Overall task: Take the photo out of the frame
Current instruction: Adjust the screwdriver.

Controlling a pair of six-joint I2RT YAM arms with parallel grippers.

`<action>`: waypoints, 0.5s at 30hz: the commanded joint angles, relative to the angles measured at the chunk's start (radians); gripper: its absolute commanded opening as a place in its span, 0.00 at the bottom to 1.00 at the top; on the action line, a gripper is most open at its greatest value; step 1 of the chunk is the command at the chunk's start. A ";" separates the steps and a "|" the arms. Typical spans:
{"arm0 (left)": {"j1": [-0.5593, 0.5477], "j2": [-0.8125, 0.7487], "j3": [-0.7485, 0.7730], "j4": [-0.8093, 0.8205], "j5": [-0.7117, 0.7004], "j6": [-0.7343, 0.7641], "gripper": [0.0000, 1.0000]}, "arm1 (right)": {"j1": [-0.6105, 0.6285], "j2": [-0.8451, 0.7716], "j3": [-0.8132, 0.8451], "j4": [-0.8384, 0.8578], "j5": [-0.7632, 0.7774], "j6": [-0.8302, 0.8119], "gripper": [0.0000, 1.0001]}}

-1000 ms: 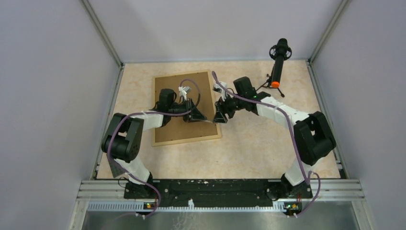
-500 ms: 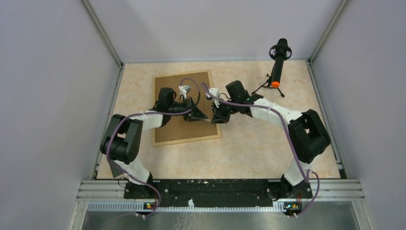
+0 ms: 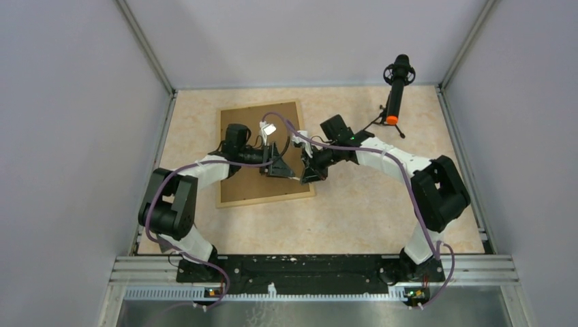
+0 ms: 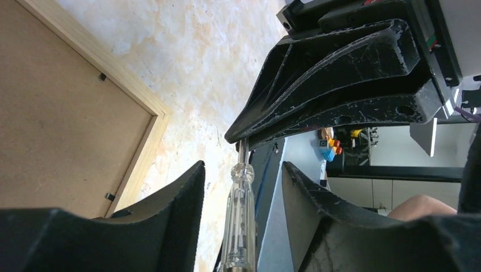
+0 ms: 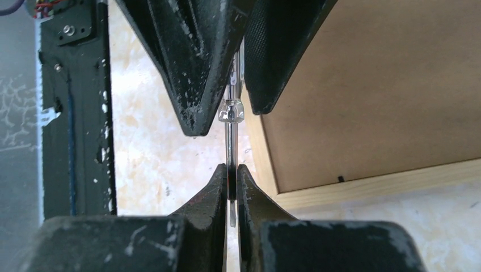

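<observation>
Beige marbled table (image 3: 354, 204), grey walls all round, and a mic (image 3: 395, 88) standing in the back right corner. We're looking at the frame (image 3: 249, 185) lying back-side up on the left half of the table, with its brown backing (image 5: 368, 85) facing us. The photo isn't showing in any view, so we're guessing it's sitting face down under that backing.

Both grippers are meeting just over the frame's right edge. The right gripper (image 5: 232, 170) is clamping tight on the metal shaft of a clear-handled screwdriver (image 4: 238, 226). The left gripper (image 4: 243, 167) is standing partly open around the handle with a gap on each side, so as far as we can tell it isn't holding anything.

We're reading this as a tool pass between the arms, well before any actual photo removal. Little dark tabs (image 4: 109, 196) are sitting along the inside of the frame's rim, and they look like what's keeping the backing in.

Next up, we're thinking the left needs to close on the handle without knocking it. Then the right has to open and let go of the shaft. It's gripping the thin shaft rather than the handle, so the tool may be twisting or slipping if the right keeps it for pushing on anything.
</observation>
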 commanded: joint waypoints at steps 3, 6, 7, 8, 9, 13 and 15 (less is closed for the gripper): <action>-0.008 -0.010 0.030 -0.056 0.051 0.096 0.52 | 0.004 0.003 0.071 -0.049 -0.080 -0.059 0.00; -0.012 -0.008 0.028 -0.060 0.039 0.103 0.44 | 0.004 0.004 0.076 -0.054 -0.088 -0.067 0.00; -0.014 -0.008 0.027 -0.058 0.035 0.102 0.38 | 0.005 0.005 0.077 -0.054 -0.091 -0.070 0.00; -0.015 -0.006 0.026 -0.052 0.034 0.097 0.33 | 0.006 0.006 0.078 -0.056 -0.095 -0.072 0.00; -0.016 -0.005 0.024 -0.042 0.034 0.090 0.26 | 0.006 0.007 0.080 -0.059 -0.096 -0.074 0.00; -0.015 -0.010 0.006 -0.007 0.010 0.063 0.00 | 0.002 -0.001 0.076 -0.047 -0.071 -0.045 0.14; -0.007 -0.010 -0.014 0.019 -0.021 0.036 0.00 | -0.017 -0.012 0.061 -0.021 -0.046 0.017 0.35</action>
